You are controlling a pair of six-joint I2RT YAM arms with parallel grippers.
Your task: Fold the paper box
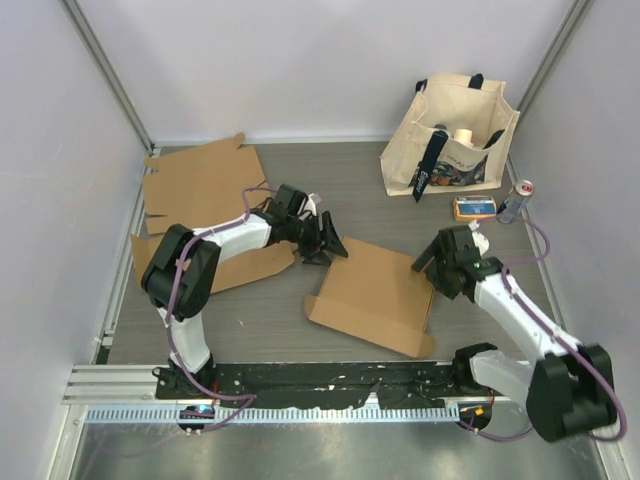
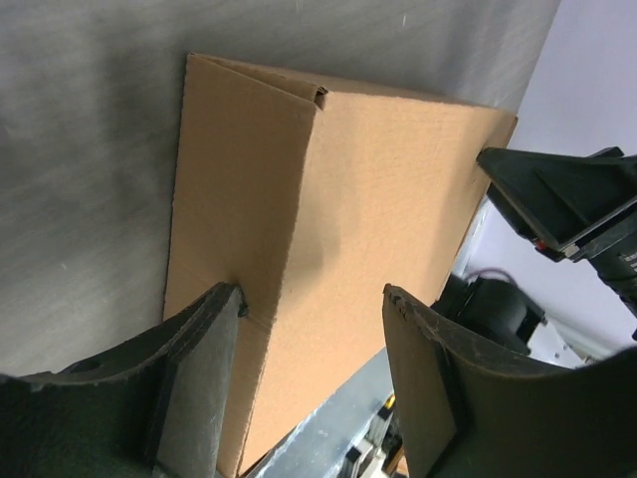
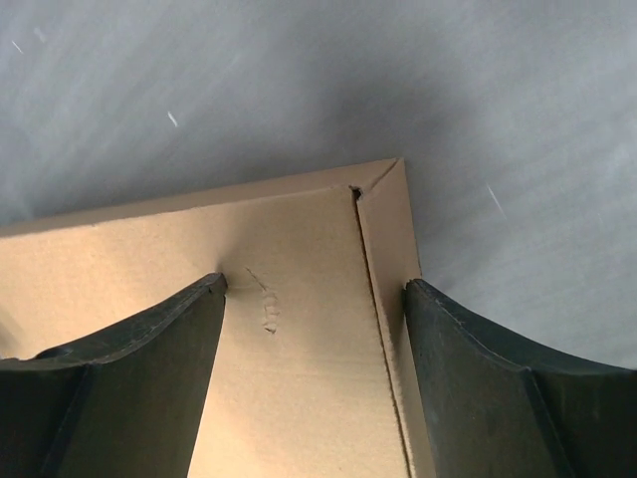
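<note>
The paper box is a partly folded brown cardboard box lying mid-table, with one narrow flap folded along its edge. My left gripper is at its far left corner. In the left wrist view the box fills the gap between the open fingers, and the left fingertip rests at a crease. My right gripper is over the box's right edge. In the right wrist view it is open and straddles the box's corner, its tips down on the cardboard and narrow flap. Neither gripper holds anything.
Flat cardboard sheets lie at the back left, and one sits under the left arm. At the back right stand a cream tote bag, a small orange packet and a can. Walls enclose the table.
</note>
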